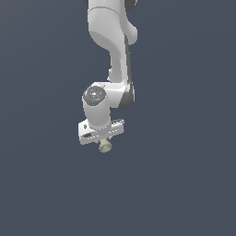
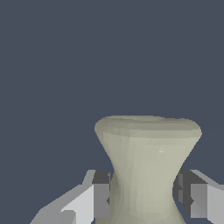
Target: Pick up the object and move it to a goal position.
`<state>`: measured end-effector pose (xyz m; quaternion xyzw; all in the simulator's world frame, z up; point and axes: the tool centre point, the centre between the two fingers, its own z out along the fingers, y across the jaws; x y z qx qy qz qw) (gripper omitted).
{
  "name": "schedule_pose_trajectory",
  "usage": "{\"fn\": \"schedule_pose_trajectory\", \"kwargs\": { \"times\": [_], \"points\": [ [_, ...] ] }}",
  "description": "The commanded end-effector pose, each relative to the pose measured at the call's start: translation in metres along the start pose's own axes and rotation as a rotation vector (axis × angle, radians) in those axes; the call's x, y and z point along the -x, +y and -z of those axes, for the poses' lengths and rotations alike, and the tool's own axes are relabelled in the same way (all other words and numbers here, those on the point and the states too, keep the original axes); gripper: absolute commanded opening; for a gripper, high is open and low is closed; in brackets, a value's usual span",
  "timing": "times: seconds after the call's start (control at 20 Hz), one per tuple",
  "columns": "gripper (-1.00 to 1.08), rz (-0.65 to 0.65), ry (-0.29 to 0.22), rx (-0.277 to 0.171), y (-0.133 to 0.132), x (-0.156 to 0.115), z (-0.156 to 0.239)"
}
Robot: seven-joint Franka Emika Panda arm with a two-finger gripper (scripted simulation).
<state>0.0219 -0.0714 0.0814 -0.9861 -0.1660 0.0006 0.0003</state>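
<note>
One white Panda arm (image 1: pixel 113 41) hangs over plain dark slate-blue ground, nothing else around, nothing blocking view. Gripper (image 1: pixel 105 140) points down, cream-beige spool (image 1: pixel 105 146) poking out beneath its bar-shaped palm. Wrist view: gripper (image 2: pixel 144 197) pinches spool (image 2: pixel 146 157) at narrow waist, dark pads (image 2: pixel 101 192) touching either side, pale grey fingers blocky behind them. Spool smooth, matte, faintly faceted; flared end wide and flat-topped, far end cut off by frame edge
</note>
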Motion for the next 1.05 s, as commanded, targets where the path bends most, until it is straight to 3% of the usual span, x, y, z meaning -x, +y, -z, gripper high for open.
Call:
{"fn": "schedule_pose_trajectory", "kwargs": {
  "times": [0.0, 0.55, 1.0],
  "points": [
    [-1.0, -0.001, 0.001, 0.001, 0.015, 0.014, 0.012],
    [-1.0, -0.001, 0.002, 0.0, 0.086, 0.081, 0.069],
    [-1.0, -0.001, 0.001, 0.0, 0.106, 0.097, 0.084]
  ]
}}
